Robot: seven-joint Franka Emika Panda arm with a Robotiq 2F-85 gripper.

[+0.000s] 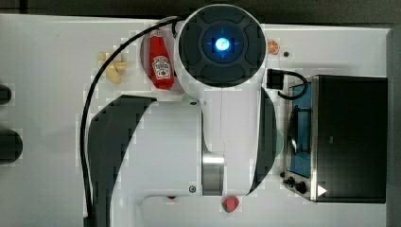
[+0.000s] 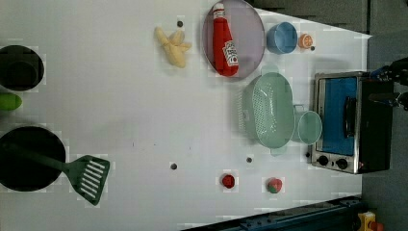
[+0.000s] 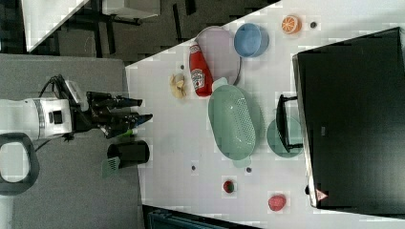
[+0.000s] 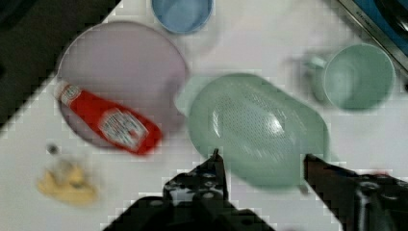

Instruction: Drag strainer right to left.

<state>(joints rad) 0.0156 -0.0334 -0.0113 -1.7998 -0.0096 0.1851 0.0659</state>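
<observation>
Closest to my wrist camera are my own two dark fingers [image 4: 219, 168], spread fairly wide with nothing between them; my gripper [image 4: 262, 161] hangs above the table, over the near rim of the strainer [image 4: 257, 130].

That strainer lies at the centre of the wrist view. In the left view it sits right of centre [image 2: 269, 113], between the purple plate [image 2: 250, 29] that carries the ketchup bottle [image 2: 225, 43] and the mint mug [image 2: 309, 127], which is just beside it in front of the toaster oven [image 2: 351, 120].

I judge it light, stiff plastic, likely to skid easily on the smooth white table [image 2: 134, 106]. Its wall is thin enough to pinch, so I would take the rim on the long side, one finger inside the bowl and one outside. The small tab at the end looks too little for a sure hold. Being light, it could tip or pivot if I pull from too high.

Much is hidden in the top view: my arm [image 1: 222, 94] lies across the middle of it. Whether strainer and mug actually touch, I cannot tell.
</observation>
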